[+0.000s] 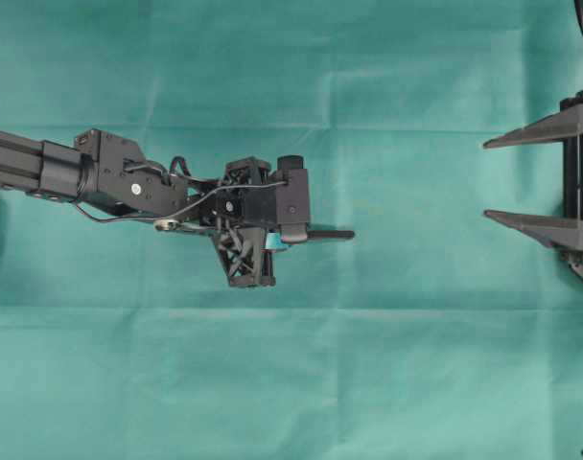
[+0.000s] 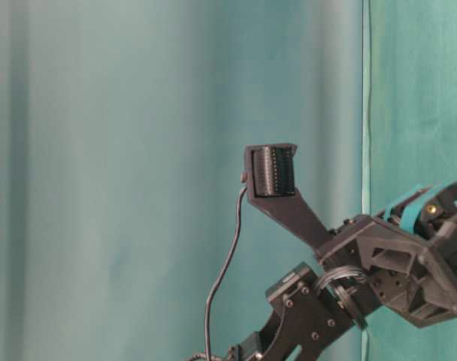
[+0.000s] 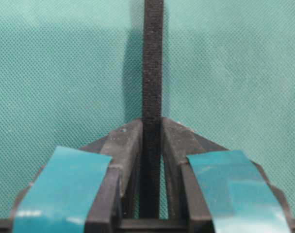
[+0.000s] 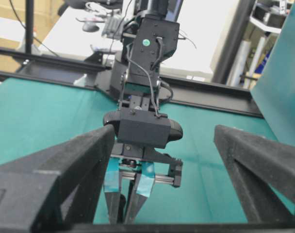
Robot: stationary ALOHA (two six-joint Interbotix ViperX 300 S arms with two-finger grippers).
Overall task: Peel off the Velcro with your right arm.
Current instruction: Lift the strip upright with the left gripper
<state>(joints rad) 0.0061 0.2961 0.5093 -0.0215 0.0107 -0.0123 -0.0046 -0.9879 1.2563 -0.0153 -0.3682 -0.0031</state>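
Clamping the Velcro [image 3: 152, 73] between its teal-taped fingers [image 3: 235, 189], the left gripper [image 1: 284, 235] is holding the strip by one end, so that the rest is sticking straight out past the fingertips. In the overhead view the strip is pointing level toward the right gripper [image 1: 522, 180], above the green tabletop [image 1: 291, 383]. I think it is being held this way to give the other arm a free end to catch. The jaws of the left gripper are closed tightly on the strip; both fingers are pressing on it from the two sides.

The right gripper is waiting well apart from the strip, with its jaws standing wide open and nothing between them. Its two plain black fingers [image 4: 65, 170] are framing the left gripper, but the opening is not yet lined up with the strip. Probably the next move is coming down and forward until the free end is lying between these jaws.
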